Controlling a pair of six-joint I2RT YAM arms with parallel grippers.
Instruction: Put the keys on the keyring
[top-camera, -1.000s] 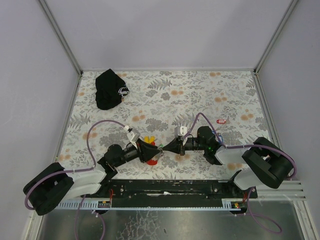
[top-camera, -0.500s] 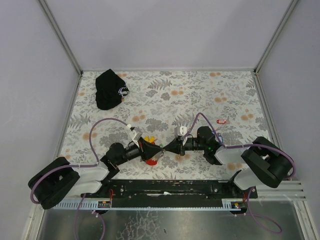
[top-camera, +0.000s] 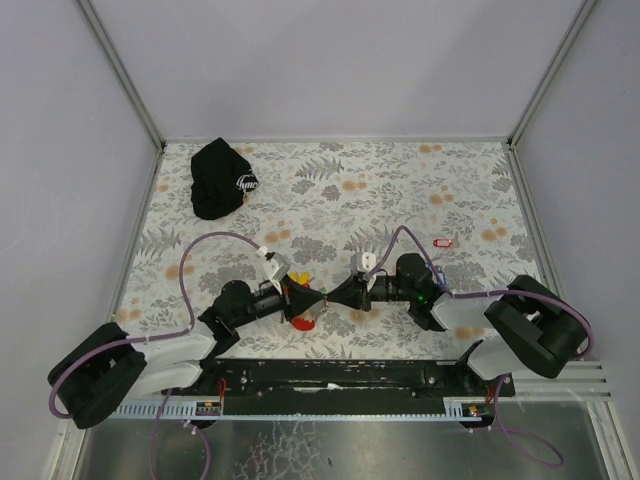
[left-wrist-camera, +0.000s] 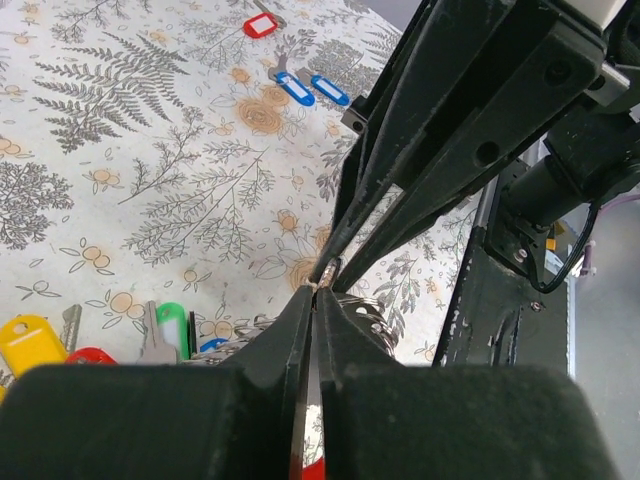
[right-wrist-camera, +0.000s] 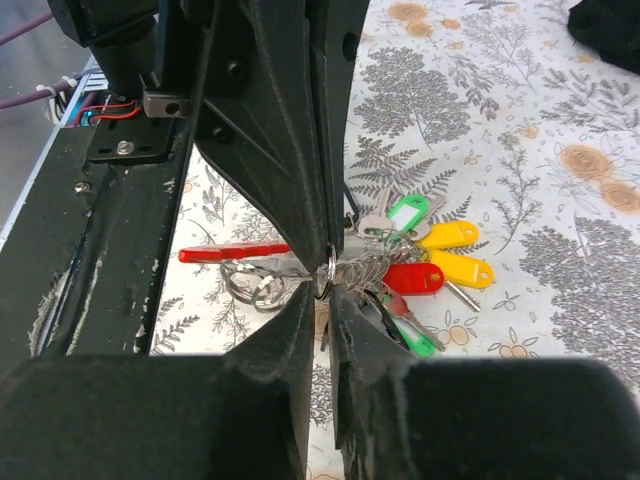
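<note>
- Left pincer (left-wrist-camera: 315, 298): fingers pressed together, tips right at the keyring (right-wrist-camera: 325, 272).
- Right pincer (right-wrist-camera: 322, 298): meets the left one tip to tip, with its fingers a slit apart at the ring (gripping it or not, I cannot tell).
- Keyring: at near centre of the bench (top-camera: 400, 190), between the two sets of tips.
- Keys (right-wrist-camera: 413, 278): a bunch with green, yellow and red tags against the ring, lying beneath the left pincer.
- Blue keys (left-wrist-camera: 300, 90): two, apart from the bunch, near a lone red tag (top-camera: 444, 241) to the right.
- Cap (top-camera: 220, 178): black, at far left.
</note>
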